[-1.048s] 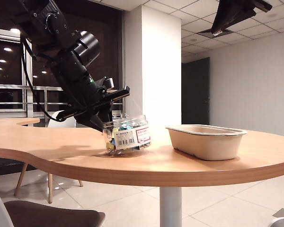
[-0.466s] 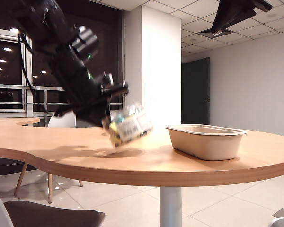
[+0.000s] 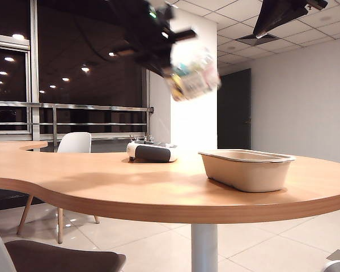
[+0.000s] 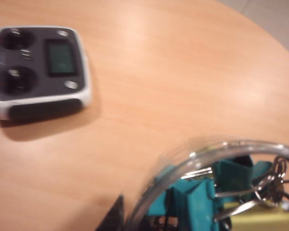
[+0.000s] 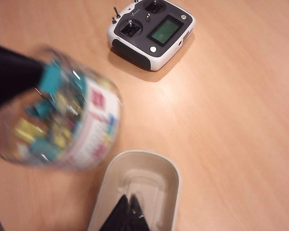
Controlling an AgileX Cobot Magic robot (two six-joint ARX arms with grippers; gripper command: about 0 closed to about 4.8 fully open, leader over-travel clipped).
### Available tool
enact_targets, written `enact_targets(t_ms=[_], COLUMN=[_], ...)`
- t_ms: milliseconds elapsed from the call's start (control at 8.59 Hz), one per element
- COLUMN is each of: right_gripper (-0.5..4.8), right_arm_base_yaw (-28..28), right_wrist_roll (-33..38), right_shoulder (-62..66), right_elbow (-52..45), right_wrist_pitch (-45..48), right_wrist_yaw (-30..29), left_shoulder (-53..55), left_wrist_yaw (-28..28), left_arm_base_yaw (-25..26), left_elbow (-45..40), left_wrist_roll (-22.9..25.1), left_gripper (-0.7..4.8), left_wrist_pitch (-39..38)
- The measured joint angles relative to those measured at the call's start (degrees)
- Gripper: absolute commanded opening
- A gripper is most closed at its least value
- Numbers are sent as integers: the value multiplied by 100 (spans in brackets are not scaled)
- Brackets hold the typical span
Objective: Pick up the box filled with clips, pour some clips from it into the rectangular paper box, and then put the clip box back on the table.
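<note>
My left gripper (image 3: 171, 55) is shut on the box filled with clips (image 3: 194, 71), a clear round jar with a white, red-edged label. It hangs blurred and tilted high above the table (image 3: 158, 187), left of the rectangular paper box (image 3: 246, 168). The left wrist view looks down past the jar's rim (image 4: 221, 148) onto teal and yellow clips (image 4: 197, 199), with one dark finger (image 4: 113, 219) against its wall. In the right wrist view the jar (image 5: 58, 125) floats beside the beige paper box (image 5: 175, 183). My right gripper (image 5: 130, 201) hangs shut and empty over that box.
A white and dark grey handheld device (image 3: 152, 151) with a small screen lies on the table behind where the jar stood, and shows in both wrist views (image 4: 38, 67) (image 5: 151, 31). A white chair (image 3: 73, 141) stands beyond the table's far edge.
My left gripper has lifted the jar off the table and carried it up and to the right, towards the paper box. The device behind it now shows. The right gripper has not moved.
</note>
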Motion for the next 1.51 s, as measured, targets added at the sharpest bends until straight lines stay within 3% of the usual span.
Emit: enact_targets(t_ms=[233,349,466,1048,1281,1514], right_gripper=[-7,-7,-7,-7,-7,-7], right_arm_base_yaw=[0,-7,-7,-22,-24,-26], right_wrist_roll=[0,0,-9,-111,-118,-118], right_shoulder=[-208,-256,-256,-267,-396,-444], right_elbow=[2,0,0,0,0,0], right_wrist_pitch=[-57,-98,-164,-168,-90,94], right_wrist_yaw=[-2,-2,22,50,114,199], left_shoulder=[678,1045,1137,1263,1279,1276], left_wrist_yaw=[-9,-116,-155,-160,-140,-92], left_arm_base_yaw=[-284,-350,-424,-533,-608,-601], left_elbow=[-2,-4,-7,-11,-721,-2050], left_wrist_roll=[7,96,474,1040,1432,2052], left_gripper=[-6,-6,-6,-6,-6,-6], left_wrist_pitch=[315,997,1504,2181,3401,6094])
